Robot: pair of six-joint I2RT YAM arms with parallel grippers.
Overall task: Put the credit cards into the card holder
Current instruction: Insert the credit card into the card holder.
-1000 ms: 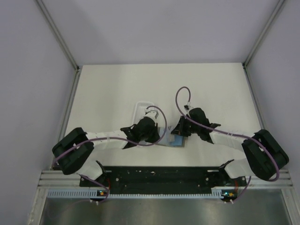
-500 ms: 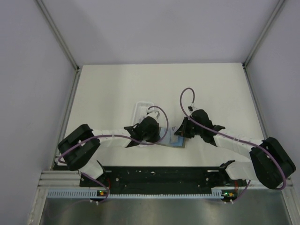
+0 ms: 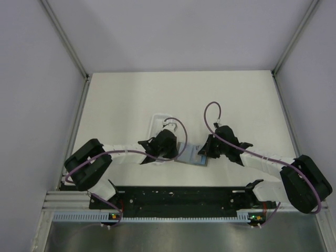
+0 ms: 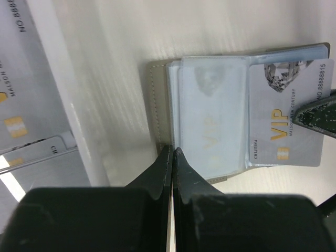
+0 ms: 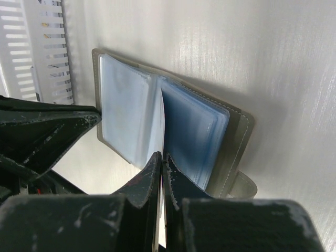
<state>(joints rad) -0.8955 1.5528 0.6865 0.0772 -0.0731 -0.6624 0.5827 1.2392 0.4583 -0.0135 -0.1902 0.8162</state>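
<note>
The card holder (image 3: 190, 156) lies open on the table between my two grippers, its bluish clear pockets facing up (image 4: 210, 115). My right gripper (image 5: 161, 155) is shut on a silvery VIP credit card (image 4: 286, 126). The card is partly inside a pocket and shows edge-on in the right wrist view (image 5: 161, 121). One right finger (image 4: 315, 116) lies on the card's outer end. My left gripper (image 4: 172, 151) is shut, and its tips rest at the edge of the holder's left leaf. In the top view the left gripper (image 3: 177, 152) and right gripper (image 3: 202, 153) flank the holder.
A long white tray (image 3: 160, 123) stands just behind the left gripper. In the left wrist view it (image 4: 63, 89) holds more silvery cards (image 4: 18, 79). The arm bases and a black rail (image 3: 181, 197) run along the near edge.
The right arm has shifted a little to the right and nearer, with its gripper staying at the holder. The left gripper has stayed at the holder's left edge.
</note>
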